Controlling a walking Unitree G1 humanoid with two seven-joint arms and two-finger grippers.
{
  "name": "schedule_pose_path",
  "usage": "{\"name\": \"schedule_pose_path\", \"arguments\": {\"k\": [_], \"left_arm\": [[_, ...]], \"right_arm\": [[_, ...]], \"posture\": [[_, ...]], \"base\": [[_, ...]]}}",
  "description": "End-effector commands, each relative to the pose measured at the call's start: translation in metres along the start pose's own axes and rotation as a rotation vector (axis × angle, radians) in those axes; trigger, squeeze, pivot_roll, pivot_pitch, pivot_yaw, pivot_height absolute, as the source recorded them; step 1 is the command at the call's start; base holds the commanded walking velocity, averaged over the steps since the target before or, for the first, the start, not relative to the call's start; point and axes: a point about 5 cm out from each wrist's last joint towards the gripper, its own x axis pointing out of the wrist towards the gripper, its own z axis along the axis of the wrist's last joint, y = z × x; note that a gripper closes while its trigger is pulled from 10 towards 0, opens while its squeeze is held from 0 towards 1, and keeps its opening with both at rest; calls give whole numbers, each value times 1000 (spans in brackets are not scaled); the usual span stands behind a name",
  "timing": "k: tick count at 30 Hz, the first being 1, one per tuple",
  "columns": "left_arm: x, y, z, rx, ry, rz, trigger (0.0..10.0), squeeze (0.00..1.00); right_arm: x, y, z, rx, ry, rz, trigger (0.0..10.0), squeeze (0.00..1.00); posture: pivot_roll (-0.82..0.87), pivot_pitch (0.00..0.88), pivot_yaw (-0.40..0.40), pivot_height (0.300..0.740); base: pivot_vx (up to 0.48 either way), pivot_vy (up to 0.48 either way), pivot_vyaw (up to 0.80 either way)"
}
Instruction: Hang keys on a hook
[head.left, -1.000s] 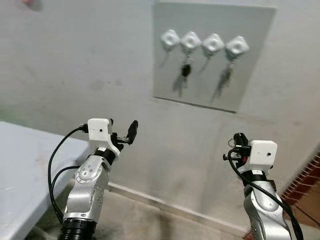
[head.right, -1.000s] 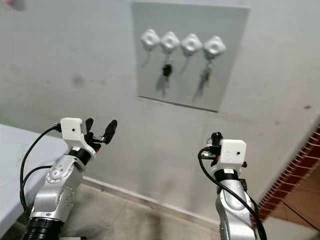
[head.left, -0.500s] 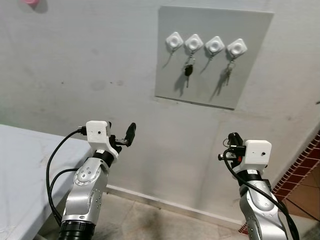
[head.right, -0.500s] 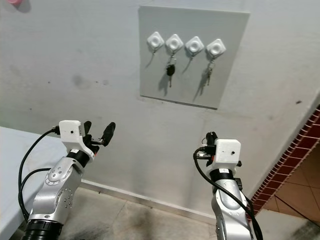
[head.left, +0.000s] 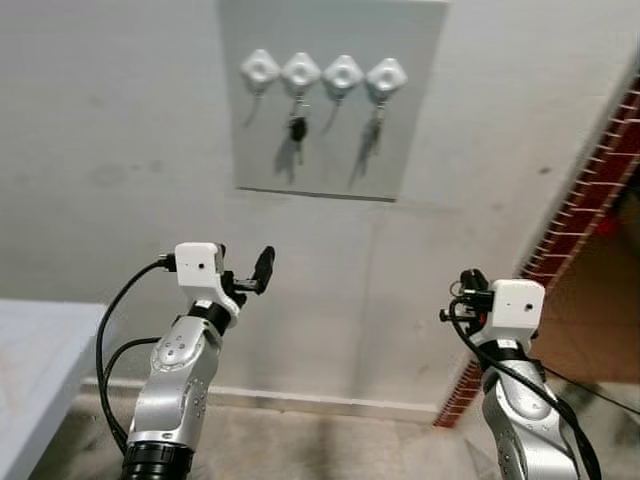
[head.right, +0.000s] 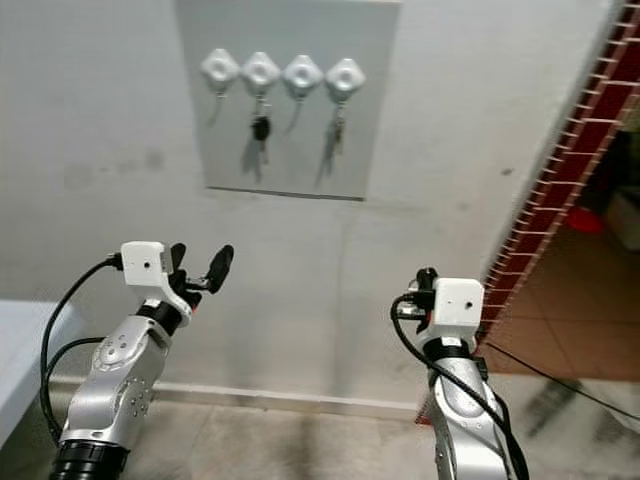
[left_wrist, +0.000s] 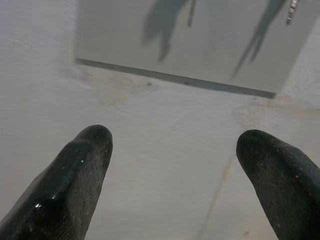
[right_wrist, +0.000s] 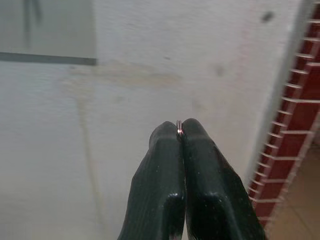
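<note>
A grey panel (head.left: 400, 150) on the wall carries a row of white hooks (head.left: 343, 74). A black-headed key (head.left: 296, 128) hangs from the second hook and silver keys (head.left: 376, 128) from the rightmost one. The other two hooks are bare. My left gripper (head.left: 243, 262) is raised below and left of the panel, open, with nothing between its fingers (left_wrist: 85, 150). My right gripper (head.left: 470, 282) is held up lower right of the panel. It is shut on a thin metal key ring (right_wrist: 178, 129), whose edge shows between the fingertips; any keys on it are hidden.
A white table (head.left: 30, 370) stands at the left against the wall. A red brick wall edge (head.left: 590, 200) marks a corner on the right, with a tiled floor (head.right: 570, 330) beyond it. A pale skirting strip (head.left: 330, 402) runs along the base of the wall.
The whole view has swung to the right: the panel now sits further left in the picture, and the brick corner and tiled floor have come further into view. Both arms keep their pose.
</note>
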Motion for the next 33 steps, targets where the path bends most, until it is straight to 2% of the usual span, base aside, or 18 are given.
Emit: {"name": "schedule_pose_path", "arguments": {"k": [1, 5, 7, 9, 11, 15, 26, 33], "left_arm": [[0, 2, 3, 13, -3, 11, 10000, 0], [0, 1, 3, 11, 0, 6, 10000, 0], [-1, -4, 4, 21, 5, -36, 10000, 0], [-3, -14, 6, 50, 1, -112, 10000, 0], [-3, -17, 7, 60, -5, -128, 10000, 0], [-2, -20, 16, 54, -32, -137, 10000, 0], [-5, -24, 24, 58, -47, -167, 10000, 0], [-5, -30, 29, 75, -47, -223, 10000, 0]], "right_arm": [[2, 1, 5, -4, -15, 7, 10000, 0], [2, 1, 7, 3, -43, 4, 10000, 0], [1, 4, 11, -5, -63, 32, 10000, 0], [-1, 11, 18, 27, -110, 106, 10000, 0], [-2, 11, 22, 35, -135, 113, 10000, 0], [-4, 15, 33, 60, -206, 150, 10000, 0], [-4, 15, 42, 76, -253, 160, 10000, 0], [-1, 22, 60, 101, -333, 192, 10000, 0]], "posture": [[-13, 0, -23, 740], [-12, 0, -25, 740], [-11, 0, -28, 740], [-9, 0, -31, 740], [-9, 0, -31, 740], [-9, 0, -31, 740], [-9, 0, -30, 740], [-1, 0, -29, 740]], "base": [[0, 0, -725], [0, 0, -702], [0, 0, 0], [0, 0, 0], [0, 0, 0], [0, 0, 0], [0, 0, 0], [0, 0, 0]]}}
